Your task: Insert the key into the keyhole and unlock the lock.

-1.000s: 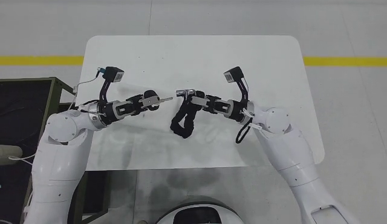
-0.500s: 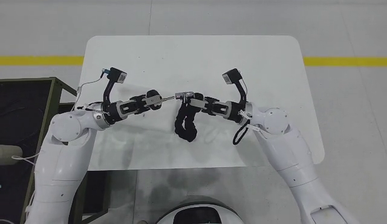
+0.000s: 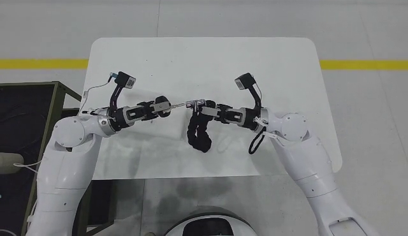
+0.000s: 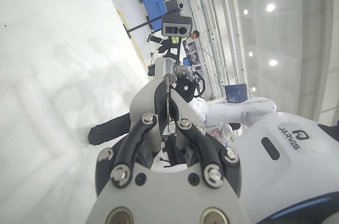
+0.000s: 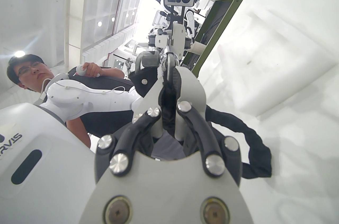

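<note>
Both arms are held up above the white bench [image 3: 255, 57], meeting nose to nose over its middle. The left claw [image 4: 166, 92] is pinched shut on a small flat silver metal key [image 4: 167, 100], gripping its broad bow with the thin blade sticking out in front. The right claw [image 5: 167, 78] is clamped on the lock [image 5: 148, 59], a chrome-headed cylinder on a thick black fabric-sleeved cable [image 3: 199, 134], taking it on the dark body just behind the head.

From the left wrist view the blade tip sits right at the keyhole [image 4: 168, 77] in the round chrome face. I cannot tell how far in it has gone, if at all.

The key looks light, stiff and slick to me. With only two flat pads on it, I'd guess it could twist or slide back if the blade meets the face off-line, so the hold on the wide bow, flat sides against the pads, seems the right one. It gives the best purchase for the turn as well.

The lock is the awkward half. Its head is hard, smooth and rounded, likely to roll in a pinch. The cable is limp and heavy-looking: it hangs in a loose loop with its low end down near the bench, and it will drag on whatever holds it. Taking hold close behind the head, as here, seems wise, since it braces the cylinder against the key's push and twist.
</note>
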`<action>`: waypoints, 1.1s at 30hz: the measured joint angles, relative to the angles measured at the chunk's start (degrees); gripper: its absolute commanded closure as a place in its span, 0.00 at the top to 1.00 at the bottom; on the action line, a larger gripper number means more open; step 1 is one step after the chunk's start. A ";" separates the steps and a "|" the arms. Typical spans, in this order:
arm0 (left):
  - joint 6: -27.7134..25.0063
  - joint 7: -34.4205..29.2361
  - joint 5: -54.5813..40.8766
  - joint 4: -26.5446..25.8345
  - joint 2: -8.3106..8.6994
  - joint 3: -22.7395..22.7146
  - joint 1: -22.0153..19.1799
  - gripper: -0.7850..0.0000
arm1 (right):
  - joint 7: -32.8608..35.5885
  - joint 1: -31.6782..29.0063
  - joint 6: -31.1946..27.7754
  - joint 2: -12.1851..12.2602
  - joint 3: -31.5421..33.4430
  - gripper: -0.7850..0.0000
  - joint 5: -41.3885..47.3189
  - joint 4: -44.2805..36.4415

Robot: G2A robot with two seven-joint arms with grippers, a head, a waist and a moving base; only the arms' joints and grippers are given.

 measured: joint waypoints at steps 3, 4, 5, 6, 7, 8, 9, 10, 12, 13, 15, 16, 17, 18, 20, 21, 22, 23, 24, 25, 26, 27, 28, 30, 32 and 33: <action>0.09 -0.56 0.16 0.03 0.07 -0.17 0.00 0.00 | -0.04 -0.01 0.03 -0.05 -0.24 0.00 -0.01 -0.01; 0.14 -0.70 0.22 0.04 0.09 -0.19 0.01 0.00 | 0.02 0.03 0.02 -0.08 -0.33 0.00 0.11 0.04; 0.18 -0.86 0.23 0.03 0.11 -0.21 0.01 0.00 | 0.06 0.08 0.02 -0.10 -0.42 0.00 0.11 0.10; 0.21 -1.07 0.26 0.01 0.13 -0.24 0.02 0.00 | 0.07 0.15 0.02 -0.13 -0.54 0.00 0.04 0.16; 0.22 -1.21 0.32 -0.02 0.15 -0.26 0.02 0.00 | 0.07 0.19 0.04 -0.15 -0.60 0.00 -0.02 0.20; 0.23 -1.36 0.41 -0.06 0.17 -0.27 0.04 0.00 | 0.07 0.24 0.04 -0.16 -0.63 0.00 -0.07 0.22; 0.23 -1.47 0.47 -0.08 0.19 -0.26 0.08 0.00 | 0.06 0.28 0.04 -0.18 -0.67 0.00 -0.09 0.27; 0.25 -1.49 0.48 -0.08 0.20 -0.26 0.10 0.00 | 0.10 0.31 0.08 -0.19 -0.70 0.00 -0.09 0.31; 0.33 -1.44 0.44 -0.08 0.21 -0.26 0.13 0.00 | 0.31 0.43 0.25 -0.19 -0.73 0.00 -0.16 0.36; 0.34 -1.40 0.37 -0.09 0.21 -0.26 0.14 0.00 | 0.40 0.47 0.30 -0.20 -0.74 0.00 -0.21 0.39; 0.34 -1.41 0.40 -0.12 0.22 -0.23 0.16 0.00 | 0.66 0.57 0.50 -0.21 -0.80 0.00 -0.23 0.45; 0.38 -1.42 0.44 -0.14 0.23 -0.18 0.16 0.00 | 0.75 0.62 0.56 -0.22 -0.83 0.00 -0.23 0.48; 0.45 -1.43 0.45 -0.17 0.23 -0.11 0.15 0.00 | 0.83 0.65 0.63 -0.23 -0.88 0.00 -0.22 0.51; 0.53 -1.43 0.46 -0.21 0.22 0.00 0.12 0.00 | 0.94 0.71 0.74 -0.24 -0.95 0.00 -0.21 0.54; 0.54 -1.49 0.37 -0.27 0.20 0.20 0.04 0.00 | 1.08 0.78 0.86 -0.28 -1.04 0.00 -0.11 0.55; 0.46 -1.61 0.27 -0.29 0.19 0.34 -0.03 0.00 | 1.18 0.82 0.94 -0.30 -1.09 0.00 -0.01 0.58; 0.43 -1.68 0.24 -0.29 0.18 0.44 -0.07 0.00 | 1.24 0.87 1.00 -0.31 -1.11 0.00 0.01 0.62; 0.42 -1.70 0.21 -0.29 0.17 0.56 -0.10 0.00 | 1.28 0.91 1.06 -0.32 -1.12 0.00 0.04 0.65; 0.41 -1.69 0.22 -0.31 0.15 0.72 -0.14 0.00 | 1.37 0.97 1.14 -0.34 -1.15 0.00 0.14 0.69; 0.38 -1.64 0.32 -0.33 0.13 0.84 -0.17 0.00 | 1.41 1.01 1.16 -0.35 -1.15 0.00 0.22 0.72; 0.33 -1.53 0.44 -0.34 0.12 0.94 -0.19 0.00 | 1.41 1.05 1.15 -0.36 -1.14 0.00 0.24 0.73; 0.30 -1.36 0.57 -0.32 0.09 1.10 -0.21 0.00 | 1.45 1.06 1.12 -0.37 -1.14 0.00 0.25 0.68; 0.29 -1.24 0.67 -0.31 0.07 1.23 -0.24 0.00 | 1.52 1.05 1.11 -0.38 -1.16 0.00 0.24 0.62; 0.25 -1.06 0.91 -0.27 0.03 1.51 -0.32 0.00 | 1.63 1.04 1.12 -0.38 -1.23 0.00 -0.29 0.47; 0.18 -0.87 1.06 -0.28 0.00 1.66 -0.38 0.00 | 1.48 0.97 1.14 -0.39 -1.29 0.00 -0.75 0.32; 0.11 -0.73 1.10 -0.30 -0.02 1.72 -0.38 0.00 | 1.40 0.93 1.18 -0.40 -1.31 0.00 -1.00 0.23</action>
